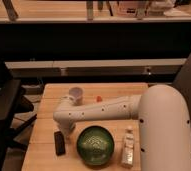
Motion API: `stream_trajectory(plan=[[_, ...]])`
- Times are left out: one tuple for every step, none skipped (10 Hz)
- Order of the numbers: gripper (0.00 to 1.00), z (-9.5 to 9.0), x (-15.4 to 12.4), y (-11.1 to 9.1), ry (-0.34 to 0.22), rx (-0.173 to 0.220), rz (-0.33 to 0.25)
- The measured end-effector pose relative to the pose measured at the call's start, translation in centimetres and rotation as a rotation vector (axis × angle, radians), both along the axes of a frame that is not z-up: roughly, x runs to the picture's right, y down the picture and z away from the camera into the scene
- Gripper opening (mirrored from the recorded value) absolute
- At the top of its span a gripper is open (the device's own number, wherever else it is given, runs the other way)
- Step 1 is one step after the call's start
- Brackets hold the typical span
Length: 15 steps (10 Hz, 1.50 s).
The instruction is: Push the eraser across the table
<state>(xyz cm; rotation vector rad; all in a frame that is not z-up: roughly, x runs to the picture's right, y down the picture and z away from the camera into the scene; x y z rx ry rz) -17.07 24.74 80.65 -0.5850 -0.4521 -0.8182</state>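
The eraser (59, 142) is a small flat black bar lying on the light wooden table (44, 120) near its front left, just left of the green plate (95, 145). My white arm reaches from the right across the table and bends down at the left. My gripper (67, 131) hangs at the arm's end, just above and to the right of the eraser's far end, very close to it. Whether it touches the eraser is hidden by the arm.
A pale cup (76, 94) stands at the back of the table behind the arm. A small orange object (99, 99) lies next to it. A pale whitish bottle is right of the plate. A dark chair (6, 107) stands left of the table.
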Motion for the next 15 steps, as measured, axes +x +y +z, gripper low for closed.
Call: stream_trajectory(plan=[[0.00, -0.1, -1.1, 0.2, -0.013, 0.004, -0.016], [0.00, -0.1, -1.4, 0.3, -0.016, 0.005, -0.025], [0.00, -0.1, -1.9, 0.4, -0.019, 0.010, -0.041], [0.00, -0.3, -3.2, 0.7, -0.033, 0.011, -0.056], [0.00, -0.6, -5.0, 0.9, -0.053, 0.018, -0.074], [0.00, -0.8, -5.8, 1.1, -0.065, 0.023, -0.086], [0.00, -0.9, -6.2, 1.2, -0.075, 0.024, -0.101], [0.00, -1.0, -6.2, 1.3, -0.085, 0.026, -0.116], [0.00, -1.3, -6.2, 1.6, -0.092, 0.025, -0.128], [0.00, -1.7, -6.4, 2.0, -0.100, 0.022, -0.141], [0.00, -2.2, -6.6, 2.5, -0.108, 0.020, -0.154], [0.00, -2.3, -6.8, 2.5, -0.111, 0.020, -0.156], [0.00, -2.3, -7.0, 2.5, -0.117, 0.020, -0.161], [0.00, -2.4, -7.1, 2.5, -0.125, 0.021, -0.171], [0.00, -2.9, -7.2, 2.6, -0.132, 0.024, -0.183]])
